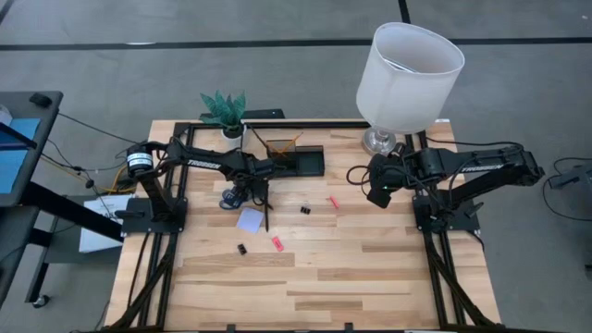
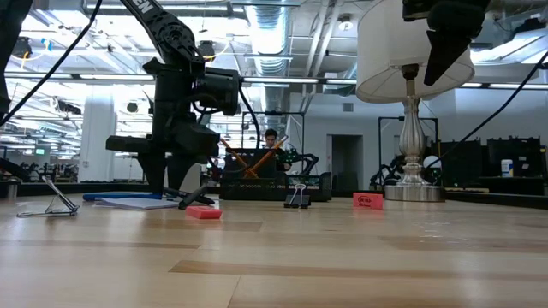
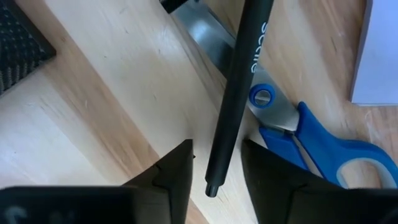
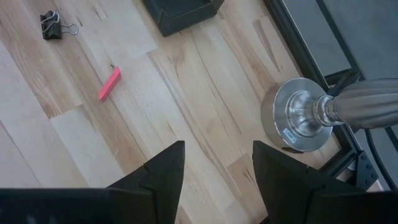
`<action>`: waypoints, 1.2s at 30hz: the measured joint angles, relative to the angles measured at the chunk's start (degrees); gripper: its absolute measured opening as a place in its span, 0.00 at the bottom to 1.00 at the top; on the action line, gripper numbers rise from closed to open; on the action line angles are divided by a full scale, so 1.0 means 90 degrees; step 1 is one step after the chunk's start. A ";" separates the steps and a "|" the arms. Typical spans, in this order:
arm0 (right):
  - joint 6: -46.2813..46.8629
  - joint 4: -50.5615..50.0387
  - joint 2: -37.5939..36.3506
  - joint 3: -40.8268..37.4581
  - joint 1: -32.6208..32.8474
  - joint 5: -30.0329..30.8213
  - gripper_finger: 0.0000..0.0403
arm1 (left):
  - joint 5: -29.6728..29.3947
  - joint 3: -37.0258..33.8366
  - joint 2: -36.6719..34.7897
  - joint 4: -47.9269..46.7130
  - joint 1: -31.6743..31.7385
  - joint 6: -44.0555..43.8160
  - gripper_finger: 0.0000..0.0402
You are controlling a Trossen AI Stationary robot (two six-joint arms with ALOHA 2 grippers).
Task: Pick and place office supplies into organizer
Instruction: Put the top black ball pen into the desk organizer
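your left gripper sits low over the desk, its fingers astride the blunt end of the black pen with a sliver of gap on each side, so it is open around the pen and not yet pinching it. the pen lies flat, crossing the blades of the blue-handled scissors just by the pivot screw. expect it to be light, stiff and smooth: a round barrel that may roll or slip if you pinch right at the tip, so i'd take it a little further up the barrel. the scissors touch the pen from beneath and could be dragged or nudged as you lift.

the pale lavender note pad lies just beside them. the black organizer stands near, behind the pen, with two orange pens already leaning in its cup. a binder clip and a pink-red piece lie further off.

your right gripper hovers open and empty near the lamp base.
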 joint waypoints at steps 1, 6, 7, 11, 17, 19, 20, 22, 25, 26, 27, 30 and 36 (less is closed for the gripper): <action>0.0000 -0.0001 0.0000 0.0000 0.0000 0.0000 0.45 | 0.0005 0.0000 0.0000 0.0002 0.0000 0.0000 0.28; -0.0002 -0.0001 0.0078 -0.0002 0.0000 0.0000 0.45 | 0.0010 0.0000 0.0002 0.0074 0.0000 0.0068 0.18; -0.0002 -0.0001 0.0104 -0.0002 0.0000 0.0000 0.45 | 0.0010 0.0000 0.0002 0.0099 0.0000 0.0124 0.16; -0.0052 -0.0002 0.0272 -0.0002 -0.0001 -0.0002 0.45 | 0.0007 0.0000 0.0002 0.0121 0.0000 0.0190 0.06; -0.0166 -0.0070 0.0540 -0.0002 0.0000 -0.0001 0.45 | 0.0004 0.0000 0.0002 0.0117 0.0000 0.0259 0.05; -0.0219 -0.0075 0.0611 -0.0002 0.0000 -0.0002 0.45 | -0.0025 0.0000 0.0002 0.0115 0.0000 0.0276 0.05; -0.0226 -0.0077 0.0621 -0.0002 -0.0002 -0.0002 0.45 | -0.0051 0.0000 0.0002 0.0114 0.0000 0.0279 0.05; -0.0230 -0.0079 0.0614 -0.0002 -0.0002 -0.0001 0.45 | -0.0158 0.0000 0.0002 0.0122 -0.0002 0.0282 0.05; -0.0226 -0.0094 0.0599 -0.0002 -0.0002 -0.0002 0.45 | -0.0233 0.0000 0.0006 0.0141 0.0001 0.0282 0.05; -0.0228 -0.0104 0.0577 -0.0002 -0.0002 -0.0002 0.45 | -0.0236 0.0000 0.0007 0.0140 0.0005 0.0282 0.05; -0.0227 -0.0105 0.0557 -0.0002 -0.0002 -0.0002 0.45 | -0.0248 0.0000 0.0007 0.0138 0.0005 0.0282 0.05; -0.0226 -0.0108 0.0556 -0.0002 -0.0002 -0.0002 0.45 | -0.0401 0.0000 0.0010 0.0130 0.0005 0.0287 0.05; -0.0226 -0.0112 0.0556 -0.0002 -0.0002 -0.0002 0.45 | -0.0432 0.0002 0.0010 0.0039 -0.0005 0.0291 0.05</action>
